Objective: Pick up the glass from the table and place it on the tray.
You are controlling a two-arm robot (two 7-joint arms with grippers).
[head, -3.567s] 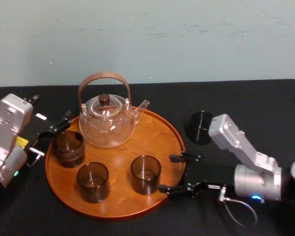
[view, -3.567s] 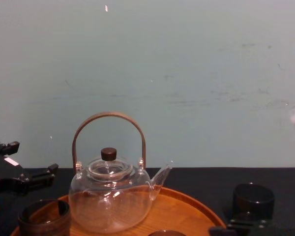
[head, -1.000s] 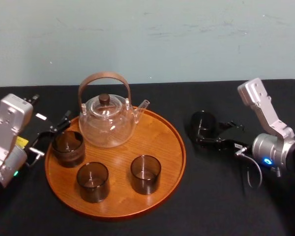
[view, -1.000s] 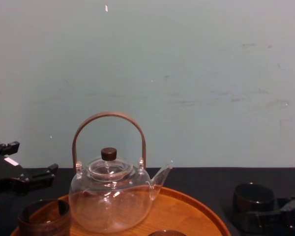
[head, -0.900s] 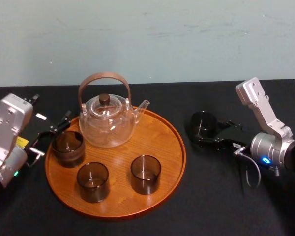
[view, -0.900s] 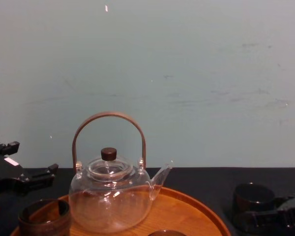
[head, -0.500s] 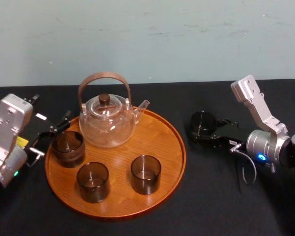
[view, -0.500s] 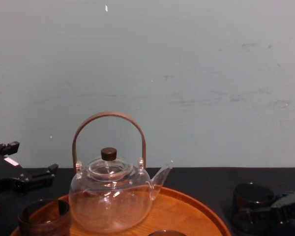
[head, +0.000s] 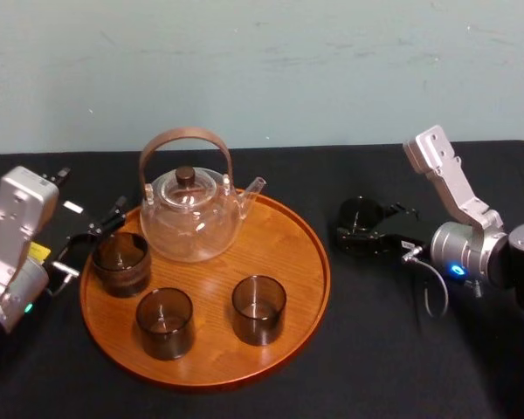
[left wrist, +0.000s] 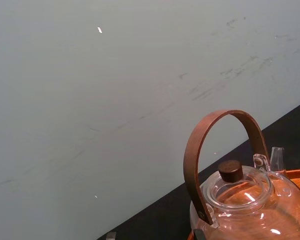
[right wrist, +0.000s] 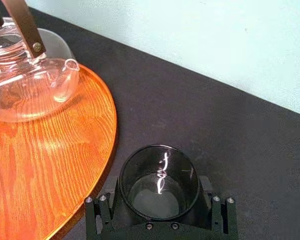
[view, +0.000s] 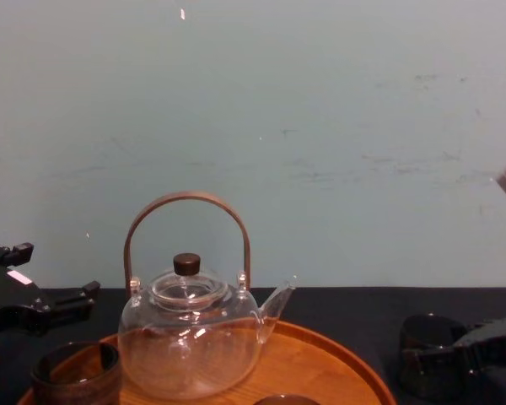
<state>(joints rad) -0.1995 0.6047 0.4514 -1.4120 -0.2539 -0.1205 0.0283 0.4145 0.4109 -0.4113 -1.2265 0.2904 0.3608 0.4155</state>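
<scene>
The glass (head: 358, 216) is a dark, smoky tumbler standing upright on the black table, just right of the tray (head: 288, 253). My right gripper (head: 358, 230) is open and straddles it, one finger on each side. In the right wrist view the glass (right wrist: 159, 182) sits between the black fingers (right wrist: 96, 215) with a small gap at each side, next to the tray's rim (right wrist: 107, 145). From the chest camera the glass (view: 428, 337) and right gripper (view: 455, 353) are at the lower right. My left gripper (head: 91, 240) rests open at the tray's left edge.
On the tray stand a clear teapot (head: 190, 214) with a curved wooden handle and three dark glasses (head: 120, 262), (head: 165, 321), (head: 258, 308). The black tabletop (head: 393, 349) ends at a pale green wall (head: 332, 70) behind.
The right arm left the tray's right edge, swung back to the glass on the table, and over the last second slid leftward until its open fingers flank the glass. The left arm has not moved.
</scene>
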